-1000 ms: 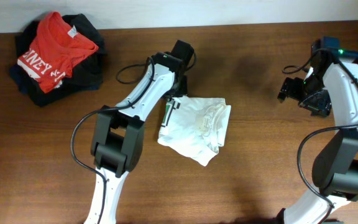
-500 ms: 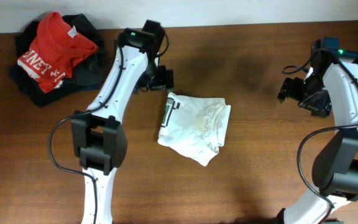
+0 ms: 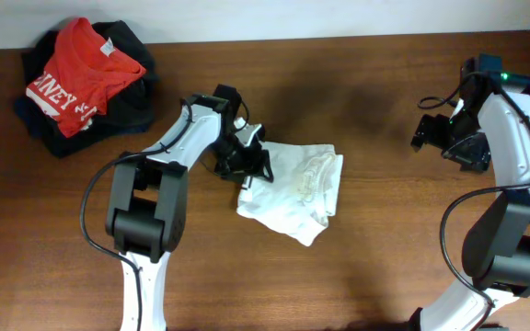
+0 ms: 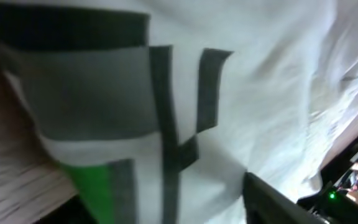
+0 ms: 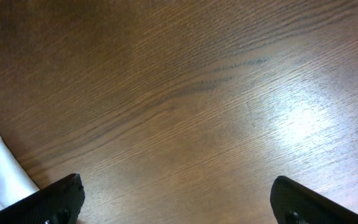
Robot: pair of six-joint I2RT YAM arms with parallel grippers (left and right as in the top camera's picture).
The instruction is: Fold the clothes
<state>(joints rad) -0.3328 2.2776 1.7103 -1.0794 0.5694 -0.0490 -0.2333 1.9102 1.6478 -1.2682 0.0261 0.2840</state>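
White T-shirt point(image 3: 293, 188) touches my left end effector point(image 3: 249, 162), opening indiscernible; my right end effector point(image 5: 176, 190), spread and empty, hangs near the counter's point(image 3: 385, 257) right edge.

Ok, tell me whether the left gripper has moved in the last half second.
Yes. The left gripper has swung toward the robot's base, farther from the red shirt, and now sits on the white T-shirt's left edge.

L arm point(image 3: 178, 138) & R arm point(image 3: 520, 138): white links, blk joints, blk cables; green LED point(image 3: 501, 75) on R.
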